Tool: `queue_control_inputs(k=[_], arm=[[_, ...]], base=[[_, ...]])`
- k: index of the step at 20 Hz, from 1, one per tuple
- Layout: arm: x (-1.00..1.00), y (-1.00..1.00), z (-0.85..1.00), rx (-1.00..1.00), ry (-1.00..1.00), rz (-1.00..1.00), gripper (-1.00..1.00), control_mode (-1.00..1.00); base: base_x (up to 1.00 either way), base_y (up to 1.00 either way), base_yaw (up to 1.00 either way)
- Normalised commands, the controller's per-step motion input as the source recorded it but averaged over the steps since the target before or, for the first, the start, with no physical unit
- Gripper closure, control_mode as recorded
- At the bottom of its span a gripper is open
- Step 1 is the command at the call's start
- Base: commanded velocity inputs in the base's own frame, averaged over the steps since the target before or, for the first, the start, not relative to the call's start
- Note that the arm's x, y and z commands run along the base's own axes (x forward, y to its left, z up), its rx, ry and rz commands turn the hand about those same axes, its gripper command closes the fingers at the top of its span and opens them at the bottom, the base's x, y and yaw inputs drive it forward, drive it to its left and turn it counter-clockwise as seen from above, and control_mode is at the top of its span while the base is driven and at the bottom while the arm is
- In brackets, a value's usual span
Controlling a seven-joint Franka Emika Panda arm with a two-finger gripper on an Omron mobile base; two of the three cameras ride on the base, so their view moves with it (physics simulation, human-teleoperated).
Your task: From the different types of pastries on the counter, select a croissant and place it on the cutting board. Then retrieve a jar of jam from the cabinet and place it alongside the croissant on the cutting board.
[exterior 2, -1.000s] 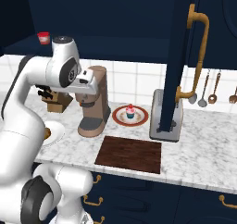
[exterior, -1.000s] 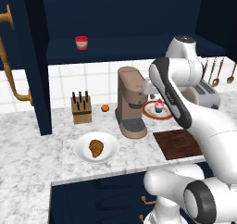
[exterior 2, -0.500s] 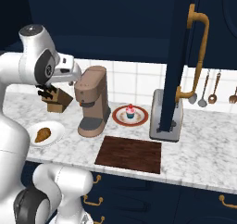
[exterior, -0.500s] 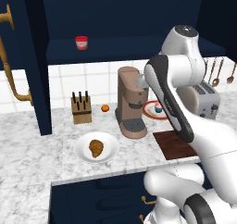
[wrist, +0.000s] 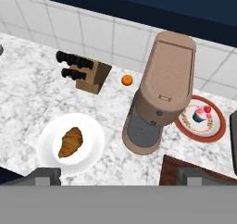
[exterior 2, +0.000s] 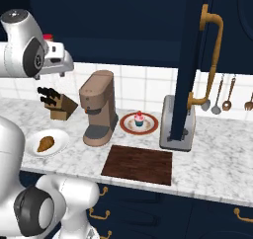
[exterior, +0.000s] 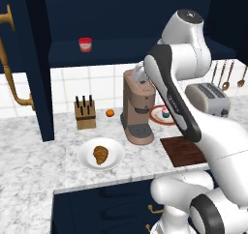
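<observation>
- Nearest the base, on the white and grey marbled surface [exterior: 29, 160], the flat dark brown wooden cutting board [exterior 2: 138, 164] lies bare.
- Left of it, the golden-brown ridged croissant [wrist: 71, 142] rests on a round white plate [wrist: 48, 142].
- Judged step: approach to the croissant; next the arm must descend over the plate.
- High above, the end effector [wrist: 115, 176] looks down, fingers spread, holding nothing.
- Farthest back, the squat red jar of jam [exterior: 85, 44] sits in the navy cabinet [exterior: 36, 68].
</observation>
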Motion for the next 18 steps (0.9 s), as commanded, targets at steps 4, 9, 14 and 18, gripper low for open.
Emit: queue_control_inputs(k=[4,9,14,18], arm=[[-0.06,0.51,0.4,-0.02,-0.13,0.04,-1.0,-1.0],[0.0,0.68,0.44,-0.07,-0.21,0.02,-1.0,-1.0],[0.0,0.46,0.55,0.01,-0.11,0.0,-1.0,-1.0],[0.0,0.07,0.34,0.2,0.0,-0.05,-1.0,-1.0]], base=[[0.0,0.0,0.0],[0.0,0.0,0.0],[0.0,0.0,0.0],[0.0,0.0,0.0]])
